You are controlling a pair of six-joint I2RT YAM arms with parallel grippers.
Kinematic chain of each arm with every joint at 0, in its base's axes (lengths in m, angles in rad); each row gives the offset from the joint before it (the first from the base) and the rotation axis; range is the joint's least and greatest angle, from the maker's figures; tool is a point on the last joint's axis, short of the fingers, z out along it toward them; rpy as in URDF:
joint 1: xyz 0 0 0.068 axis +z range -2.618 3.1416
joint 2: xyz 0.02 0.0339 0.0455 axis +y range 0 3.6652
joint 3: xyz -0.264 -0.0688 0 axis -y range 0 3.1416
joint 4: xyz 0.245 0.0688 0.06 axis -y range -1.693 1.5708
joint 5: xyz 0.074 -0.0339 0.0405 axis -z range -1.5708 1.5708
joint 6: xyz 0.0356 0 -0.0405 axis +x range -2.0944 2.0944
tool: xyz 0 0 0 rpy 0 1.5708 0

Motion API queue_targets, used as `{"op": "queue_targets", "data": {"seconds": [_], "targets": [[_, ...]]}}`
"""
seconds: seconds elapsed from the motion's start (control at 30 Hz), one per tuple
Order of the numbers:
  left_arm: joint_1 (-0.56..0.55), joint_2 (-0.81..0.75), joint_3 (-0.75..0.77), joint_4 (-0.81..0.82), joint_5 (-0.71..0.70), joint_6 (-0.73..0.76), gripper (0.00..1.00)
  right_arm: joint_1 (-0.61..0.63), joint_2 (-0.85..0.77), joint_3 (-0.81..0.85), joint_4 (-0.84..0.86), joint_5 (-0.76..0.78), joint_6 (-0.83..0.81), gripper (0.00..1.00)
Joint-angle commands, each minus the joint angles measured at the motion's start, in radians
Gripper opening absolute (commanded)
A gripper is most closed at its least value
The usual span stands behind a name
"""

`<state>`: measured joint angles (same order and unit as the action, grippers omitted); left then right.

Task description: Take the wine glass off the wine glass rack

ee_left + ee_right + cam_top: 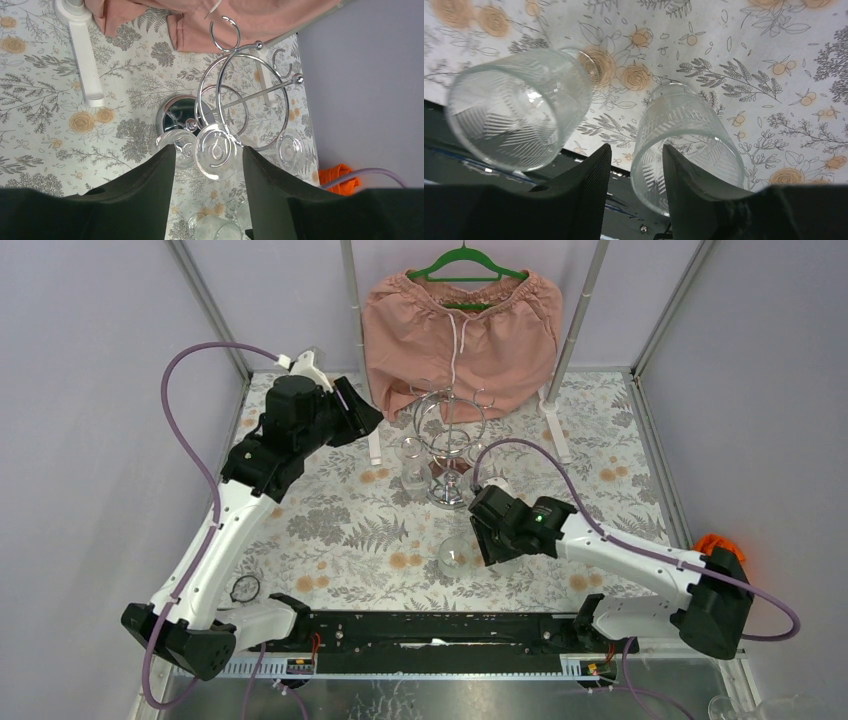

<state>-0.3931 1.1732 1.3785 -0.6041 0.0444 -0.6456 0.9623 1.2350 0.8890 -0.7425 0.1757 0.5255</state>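
At the back of a flower-printed table (340, 525), the chrome wine glass rack (450, 430) stands on its round mirror base in front of pink shorts (462, 335) on a green hanger (465, 258).

The left gripper (366, 418) is reached in from the rack's left side, at the height of the looping wire arms. Seen from its wrist camera, the left gripper (209, 150) is part open and clamps nothing. The round foot of a hanging wine glass (216, 150) sits well beyond the fingertips, closer to the finger on the right of that view. It does not touch that finger. Two more glass feet (175, 145) (291, 149) hang on either side of it under the rack (250, 97).

Nearer the arm bases, the right gripper (483, 540) hovers low over the cloth, well apart from the rack's wires and just in front of its base. It is released, with nothing pinched between its fingers. One clear glass (455, 555) sits on the table just beside it. The right wrist view shows the right gripper (635, 147) above an etched glass bowl (689, 145), with a second etched bowl (519, 110) to one side. Their stems are not visible there.
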Motion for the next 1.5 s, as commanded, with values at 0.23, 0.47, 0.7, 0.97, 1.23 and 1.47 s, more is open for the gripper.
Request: {"op": "queue_targets", "data": {"seconds": [0.23, 0.47, 0.7, 0.97, 1.23, 1.47], "targets": [[0.022, 0.002, -0.095, 0.145, 0.142, -0.079, 0.61, 0.007, -0.178, 0.27, -0.139, 0.084, -0.006, 0.48], [0.173, 0.035, -0.349, 0.58, 0.597, -0.351, 0.6, 0.007, -0.295, 0.298, -0.088, 0.171, -0.018, 0.49], [0.177, 0.038, -0.352, 0.529, 0.583, -0.334, 0.61, 0.006, -0.307, 0.286, -0.087, 0.188, -0.017, 0.49], [0.177, 0.041, -0.396, 0.523, 0.589, -0.331, 0.61, 0.007, -0.303, 0.284, -0.082, 0.192, -0.025, 0.49], [0.172, 0.025, -0.405, 0.455, 0.545, -0.294, 0.61, 0.006, -0.318, 0.292, -0.079, 0.196, -0.017, 0.49], [0.114, 0.026, -0.429, 0.492, 0.529, -0.316, 0.6, 0.007, -0.321, 0.298, -0.071, 0.199, -0.014, 0.49]]}}
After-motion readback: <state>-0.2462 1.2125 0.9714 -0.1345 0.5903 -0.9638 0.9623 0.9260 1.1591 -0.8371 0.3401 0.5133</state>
